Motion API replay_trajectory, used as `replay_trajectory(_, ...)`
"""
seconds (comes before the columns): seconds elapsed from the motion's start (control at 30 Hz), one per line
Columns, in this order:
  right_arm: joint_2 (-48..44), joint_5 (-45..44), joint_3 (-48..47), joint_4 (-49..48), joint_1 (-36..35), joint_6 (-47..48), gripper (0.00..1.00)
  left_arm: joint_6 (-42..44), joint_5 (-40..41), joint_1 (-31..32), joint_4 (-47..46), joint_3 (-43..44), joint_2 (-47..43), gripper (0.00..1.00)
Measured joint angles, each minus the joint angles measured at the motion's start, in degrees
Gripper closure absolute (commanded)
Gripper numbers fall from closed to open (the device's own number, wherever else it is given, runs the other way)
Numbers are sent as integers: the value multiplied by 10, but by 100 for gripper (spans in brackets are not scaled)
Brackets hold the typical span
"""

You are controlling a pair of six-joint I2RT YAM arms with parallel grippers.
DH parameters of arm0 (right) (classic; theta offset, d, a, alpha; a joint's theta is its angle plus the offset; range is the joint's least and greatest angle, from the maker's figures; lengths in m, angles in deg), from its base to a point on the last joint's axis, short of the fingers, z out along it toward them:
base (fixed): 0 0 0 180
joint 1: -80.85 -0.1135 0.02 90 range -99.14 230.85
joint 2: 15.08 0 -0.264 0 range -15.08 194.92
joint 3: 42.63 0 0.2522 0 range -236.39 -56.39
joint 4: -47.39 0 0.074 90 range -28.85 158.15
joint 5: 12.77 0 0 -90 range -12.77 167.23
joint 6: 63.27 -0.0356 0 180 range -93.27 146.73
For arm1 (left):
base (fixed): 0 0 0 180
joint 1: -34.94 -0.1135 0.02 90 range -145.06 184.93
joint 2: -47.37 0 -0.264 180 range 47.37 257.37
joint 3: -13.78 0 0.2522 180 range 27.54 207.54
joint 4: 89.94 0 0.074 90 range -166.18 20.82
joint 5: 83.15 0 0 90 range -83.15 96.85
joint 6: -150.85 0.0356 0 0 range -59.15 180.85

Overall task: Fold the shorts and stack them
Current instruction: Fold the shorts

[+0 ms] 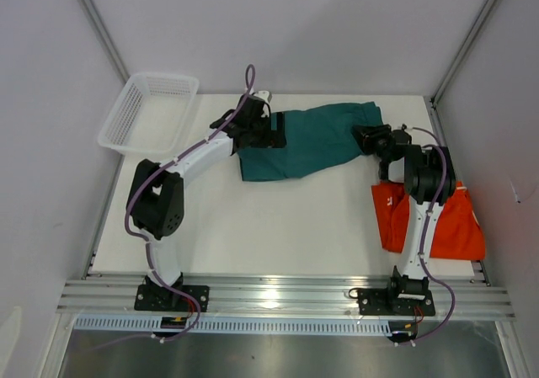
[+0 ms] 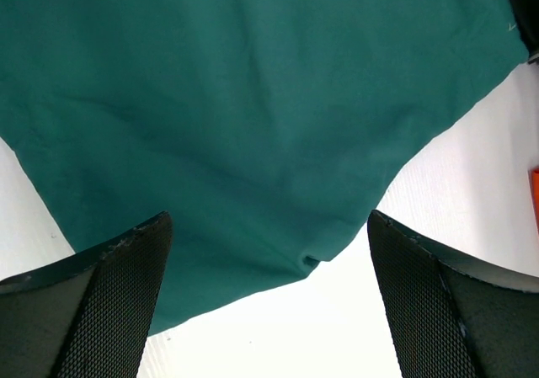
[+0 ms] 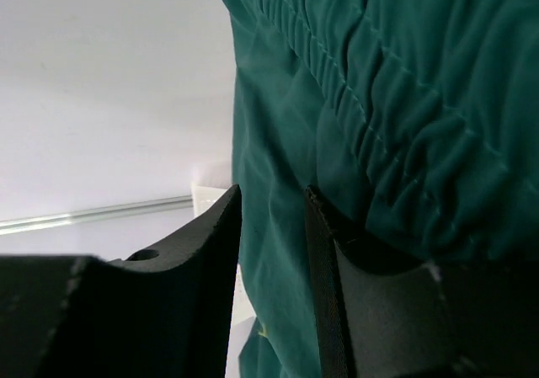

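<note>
The right claw (image 3: 274,226) is part open at the gathered waistband of the teal shorts (image 1: 312,142), while the left claw (image 2: 269,226) is held wide open over their leg end. Nearest, the orange shorts (image 1: 459,226) are seen flat on the bench (image 1: 278,226) beside the right arm. Farther back, the teal pair is spread unfolded. Nothing is stacked yet, and folding is judged barely begun.

We list this as a robot lab cell: white table (image 1: 278,226), plain white walls (image 1: 295,24), metal corner struts (image 1: 99,26), aluminium mounting rail (image 1: 278,294).
</note>
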Motion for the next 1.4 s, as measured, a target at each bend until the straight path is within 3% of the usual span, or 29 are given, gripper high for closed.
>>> replay_trajectory(0.2, -49, -61, 101, -12, -44, 23, 62, -12, 2, -4, 0, -1, 0, 2)
replay_trajectory(0.53, -96, -167, 241, -111, -243, 12, 59, -11, 26, -27, 3, -45, -50, 2)
replay_trajectory(0.63, -112, -163, 242, -94, -272, 19, 48, -9, 28, -31, 3, -51, -73, 2)
replay_trajectory(0.77, -201, -173, 242, 27, -275, 76, 22, -4, 26, -32, -2, -66, -94, 2)
replay_trajectory(0.87, -302, -192, 234, 118, -277, 143, 16, -1, 14, -32, -14, -71, -95, 2)
replay_trajectory(1.07, -455, -196, 226, 214, -239, 214, 13, -1, -6, -20, -41, -67, -84, 2)
replay_trajectory(1.23, -464, -158, 251, 248, -156, 227, 14, -2, -20, 0, -61, -29, -23, 2)
replay_trajectory(1.4, -409, -93, 259, 251, -92, 227, 11, -1, -24, 21, -70, 17, 45, 2)
